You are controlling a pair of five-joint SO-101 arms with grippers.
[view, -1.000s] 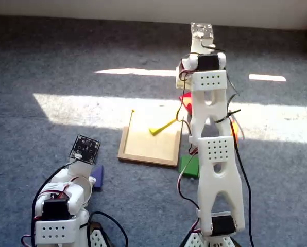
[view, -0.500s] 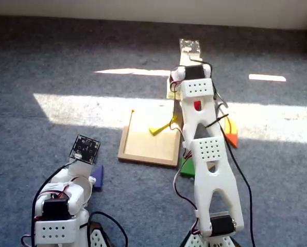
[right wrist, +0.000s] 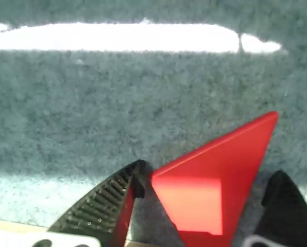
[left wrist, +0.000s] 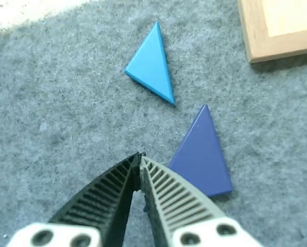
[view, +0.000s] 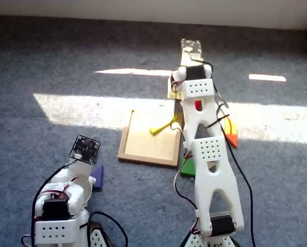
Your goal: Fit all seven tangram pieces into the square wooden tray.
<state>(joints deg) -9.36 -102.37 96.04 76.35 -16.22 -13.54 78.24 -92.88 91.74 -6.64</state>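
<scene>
It is the picking step, I judge: the right jaws stand open around the red triangle [right wrist: 215, 190] on the carpet [right wrist: 91, 103], outside the tray [view: 146, 158]; next they must close. The left jaws are shut, empty.

Floor: grey-blue short-pile carpet [view: 66, 51], covering the whole visible area.
Wall: pale strip [view: 143, 10] along the far edge of the carpet; wall or skirting, cannot tell which.
Light: one broad sunlit band [view: 76, 110] across the carpet's middle; beyond it a thin bright sliver [view: 133, 72] and a short bright patch [view: 267, 77]. Remaining carpet in shade.
</scene>
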